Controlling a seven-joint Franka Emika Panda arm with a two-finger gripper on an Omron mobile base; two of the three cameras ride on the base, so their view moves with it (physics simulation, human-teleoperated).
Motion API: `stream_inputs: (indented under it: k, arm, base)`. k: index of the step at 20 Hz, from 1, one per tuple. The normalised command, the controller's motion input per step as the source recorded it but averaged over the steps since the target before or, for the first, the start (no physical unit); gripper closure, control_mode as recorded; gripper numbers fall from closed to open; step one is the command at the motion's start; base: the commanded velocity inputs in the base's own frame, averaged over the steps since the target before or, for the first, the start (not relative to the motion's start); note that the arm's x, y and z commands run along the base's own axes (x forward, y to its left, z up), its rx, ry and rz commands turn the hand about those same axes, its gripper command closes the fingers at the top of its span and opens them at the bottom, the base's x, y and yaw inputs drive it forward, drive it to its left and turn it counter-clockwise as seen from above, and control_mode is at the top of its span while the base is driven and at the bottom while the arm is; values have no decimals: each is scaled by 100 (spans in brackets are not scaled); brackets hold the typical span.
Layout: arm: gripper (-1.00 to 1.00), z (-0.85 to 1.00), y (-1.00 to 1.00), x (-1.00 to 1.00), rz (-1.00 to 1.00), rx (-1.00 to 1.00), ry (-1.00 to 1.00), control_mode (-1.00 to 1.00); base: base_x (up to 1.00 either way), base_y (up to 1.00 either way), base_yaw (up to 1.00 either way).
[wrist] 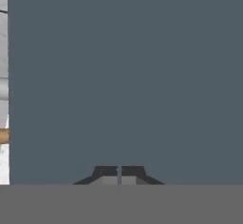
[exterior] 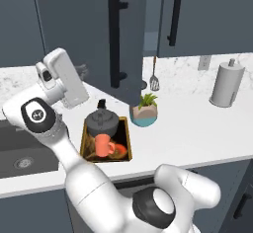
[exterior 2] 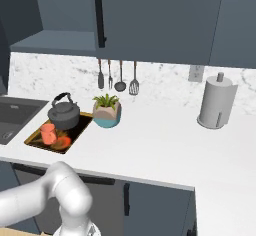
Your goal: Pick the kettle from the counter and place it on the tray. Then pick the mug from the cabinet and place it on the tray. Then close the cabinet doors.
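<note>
- Fingertips (wrist: 119,174) pressed together, nothing between; face a flat slate-blue panel close up, likely a door.
- Gripper (wrist: 119,175) aimed square at that panel; contact w/ it can't be told.
- Arm (exterior: 59,128) raised at left over the sink side, hand up near the open door (exterior: 96,34).
- That door stands swung out over the counter (exterior: 197,123), bar handle (exterior: 114,39) facing the base; in right view, cabinet (exterior 2: 55,42) shelf bare, left part open.
- Second door (exterior: 207,15) to the right looks flush, so prob. already shut.
- Kettle (exterior: 102,121) upright on the tray (exterior: 124,154), at its far end. Step 1 looks done.
- Mug (exterior: 103,145) also on tray, just in front of kettle, near touching. Step 2 looks done.
- Tray sits on counter betw. sink (exterior: 20,153) and plant pot (exterior: 144,111).
- Left to do: close doors. At least one still open, so last step underway, not finished.
- Judged: push w/ closed fingers on panel face to swing it home; watch door edge passing above kettle + pot.
- Off to the side, not involved: hanging utensils (exterior 2: 120,77), paper roll (exterior 2: 216,102).
</note>
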Motion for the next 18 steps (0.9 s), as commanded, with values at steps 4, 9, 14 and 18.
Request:
stream_inputs:
  k: [4, 9, 14, 18]
  arm:
    - [100, 46, -100, 62, 0, 2, -3, -100]
    - [100, 80, -100, 67, 10, 1, -3, -100]
    - [100, 86, -95, 35, 34, 7, 0, -100]
    - [100, 53, -85, 34, 45, 9, 0, -100]
  base:
    - [0, 0, 0]
    - [0, 0, 0]
    - [0, 0, 0]
    - [0, 0, 0]
